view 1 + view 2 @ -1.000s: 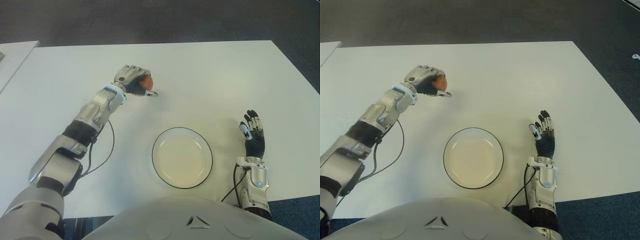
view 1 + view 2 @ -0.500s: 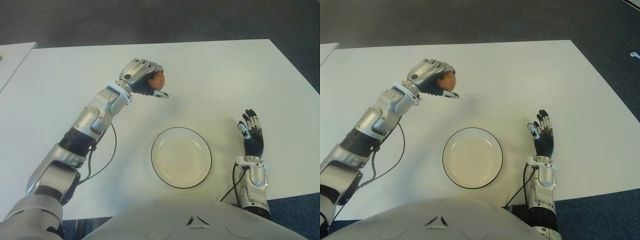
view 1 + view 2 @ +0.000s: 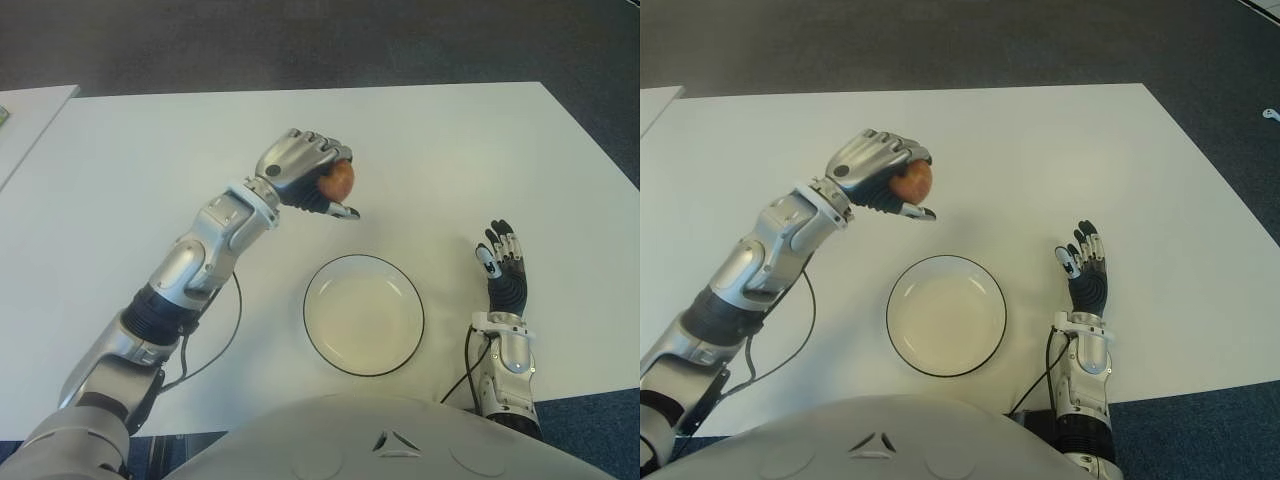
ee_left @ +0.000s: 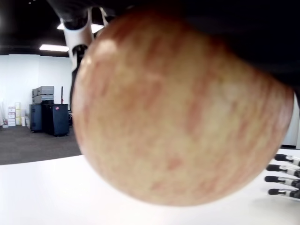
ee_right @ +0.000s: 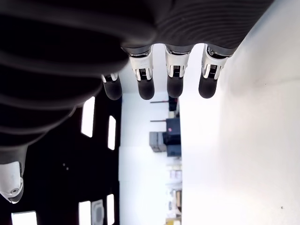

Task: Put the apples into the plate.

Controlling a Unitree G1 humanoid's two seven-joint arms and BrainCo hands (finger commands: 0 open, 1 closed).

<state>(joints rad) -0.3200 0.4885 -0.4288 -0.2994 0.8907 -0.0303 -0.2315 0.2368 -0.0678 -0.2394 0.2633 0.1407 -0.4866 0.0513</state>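
A reddish apple [image 3: 337,180] is held in my left hand [image 3: 312,180], fingers curled over it, raised above the white table [image 3: 450,150] just beyond the far-left side of the plate. The apple [image 4: 178,112] fills the left wrist view, gripped from above. The round white plate [image 3: 364,314] with a dark rim lies in front of me, with nothing on it. My right hand [image 3: 503,263] shows to the right of the plate, fingers straight and spread, holding nothing; its fingertips [image 5: 146,89] show extended in the right wrist view.
A cable [image 3: 215,335] trails from my left forearm across the table. A second white table edge [image 3: 25,110] shows at the far left. Dark carpet lies beyond the table's far and right edges.
My left hand has carried the apple rightward and nearer, from the far left-centre of the table toward the plate's far-left rim. The right hand has not moved.
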